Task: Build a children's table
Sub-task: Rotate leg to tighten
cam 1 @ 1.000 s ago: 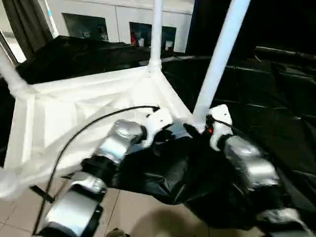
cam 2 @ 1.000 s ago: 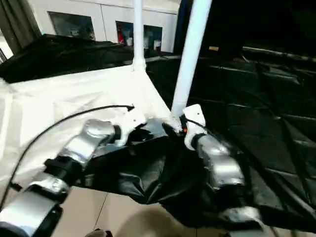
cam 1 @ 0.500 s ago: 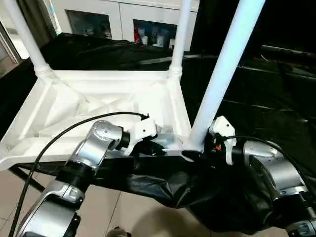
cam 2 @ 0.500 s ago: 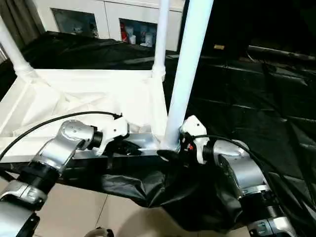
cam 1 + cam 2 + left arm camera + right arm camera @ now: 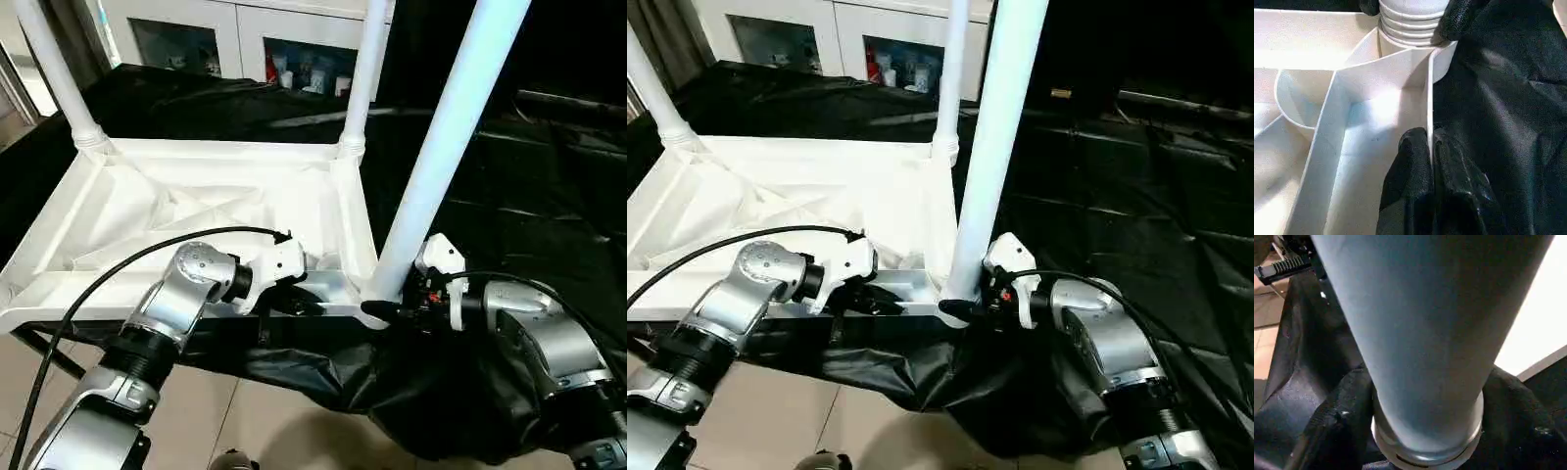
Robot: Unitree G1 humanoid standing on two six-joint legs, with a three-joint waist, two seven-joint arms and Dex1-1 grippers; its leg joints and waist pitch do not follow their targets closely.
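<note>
The children's table lies upside down, its white ribbed top [image 5: 196, 211] resting on black cloth. Three white legs stand up from its corner sockets: one at the far left [image 5: 59, 78], one at the far right [image 5: 364, 78], and a thick one at the near right corner [image 5: 441, 147]. My left gripper [image 5: 1429, 142] is shut on the thin near rim of the top, one finger on each side of the wall, a little left of the near-right socket [image 5: 1410, 29]. My right gripper [image 5: 384, 305] hugs the base of the near leg [image 5: 1425, 333], its fingers [image 5: 1342, 426] pressed to both sides.
The black cloth [image 5: 529, 196] covers the work surface and hangs over its near edge above a tiled floor [image 5: 255, 411]. A white cabinet with glass doors [image 5: 245, 39] stands behind. A black cable [image 5: 98, 284] loops over my left forearm.
The table has turned, and both my grippers moved with it. My right gripper's fingers have closed in on the base of the near leg. My left gripper has kept its hold on the rim.
</note>
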